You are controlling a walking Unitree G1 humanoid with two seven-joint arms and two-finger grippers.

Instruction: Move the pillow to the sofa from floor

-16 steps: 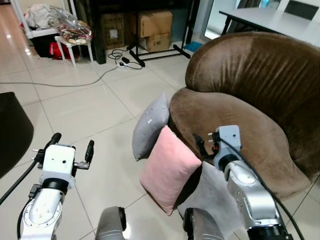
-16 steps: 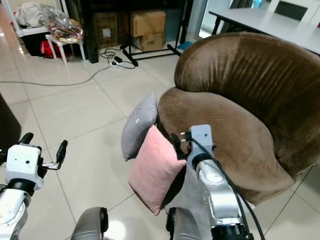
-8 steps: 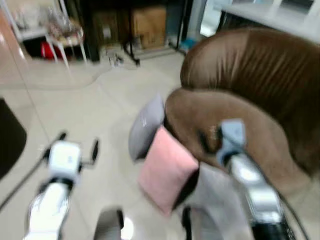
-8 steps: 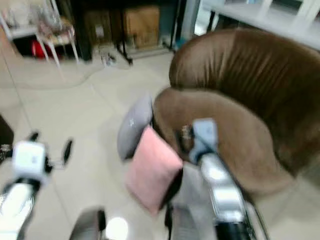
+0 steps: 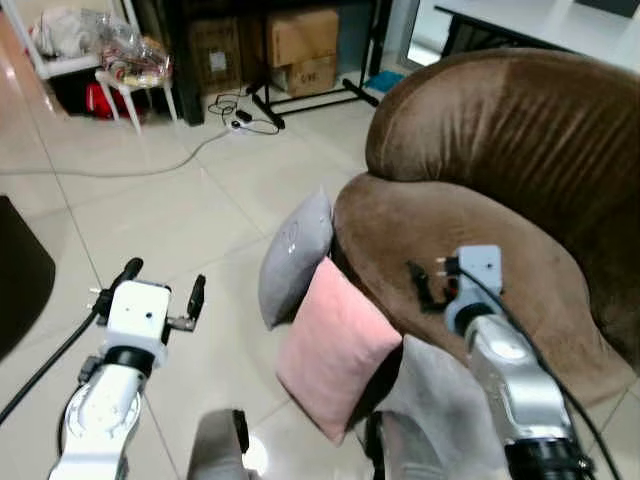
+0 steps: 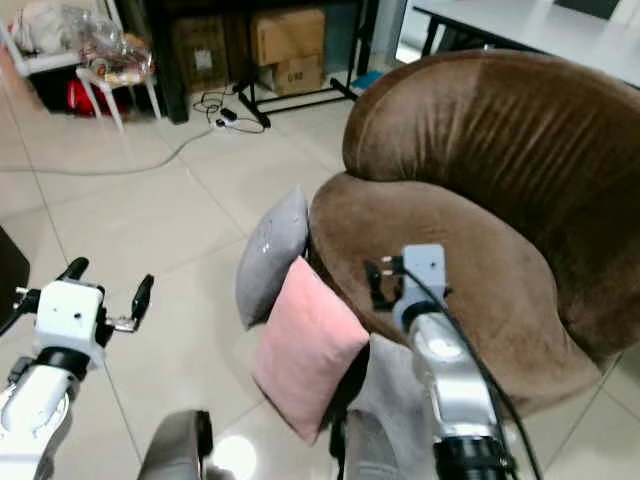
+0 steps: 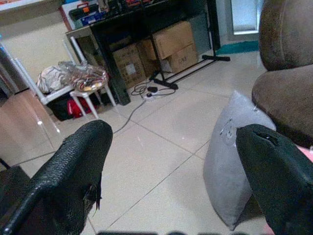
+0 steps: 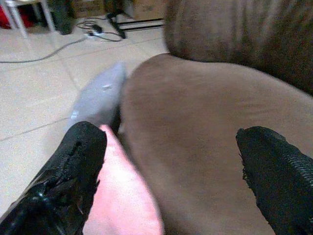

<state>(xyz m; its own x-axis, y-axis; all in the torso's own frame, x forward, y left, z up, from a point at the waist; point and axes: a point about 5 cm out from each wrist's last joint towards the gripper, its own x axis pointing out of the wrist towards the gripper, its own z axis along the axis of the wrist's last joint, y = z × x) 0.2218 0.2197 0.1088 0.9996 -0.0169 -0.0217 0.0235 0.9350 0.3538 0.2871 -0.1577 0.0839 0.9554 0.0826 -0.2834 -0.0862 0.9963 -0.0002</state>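
Leaning between tools (image 5: 160,290) — pink pillow (image 5: 335,348)

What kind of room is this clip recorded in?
Most likely a home living room: a brown sofa stands on a tiled floor, with a pink pillow and a grey pillow leaning against it. Cardboard boxes and a power cable lie behind, suggesting lived-in clutter.

**Four views on one corner of the room**

The head pair looks forward and down at the round brown velvet sofa (image 5: 480,230). Both close wrist views share the grey square pillow (image 7: 234,161) leaning on it; the right faces the seat.
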